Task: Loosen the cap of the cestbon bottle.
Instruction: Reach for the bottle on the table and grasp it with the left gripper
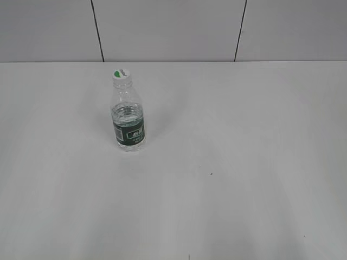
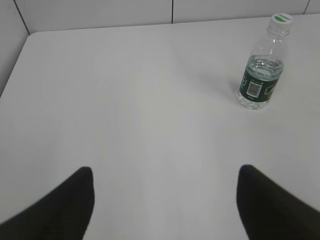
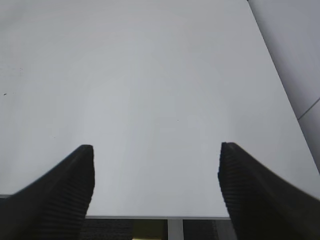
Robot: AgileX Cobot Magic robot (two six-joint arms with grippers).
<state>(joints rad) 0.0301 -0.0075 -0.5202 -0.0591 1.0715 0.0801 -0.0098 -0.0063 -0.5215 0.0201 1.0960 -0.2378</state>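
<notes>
Up ahead and off to the right of the left gripper's black fingers: small clear plastic cestbon bottle with ribbed shoulders and a dark green label band, standing upright on the plain white desk. Well apart from both fingers, nothing touching it. Some water inside, level sitting right around the top of the label. Small round white plastic cap with a green mark on top, seated on the neck. Barcode patch on the label facing the left wrist camera.

Left fingers spread wide, nothing but bare desk between them.

Same story on the right gripper: ribbed black fingers spread wide, only white desk in the gap, with the desk's near edge showing just below the tips. No bottle anywhere in that view.

From the exterior camera, bottle standing left of centre, toward the far side of the desk, cap just under the grey panelled wall line. Neither arm visible there. Tiny dark speck on the desk, right of the bottle and nearer the camera.
</notes>
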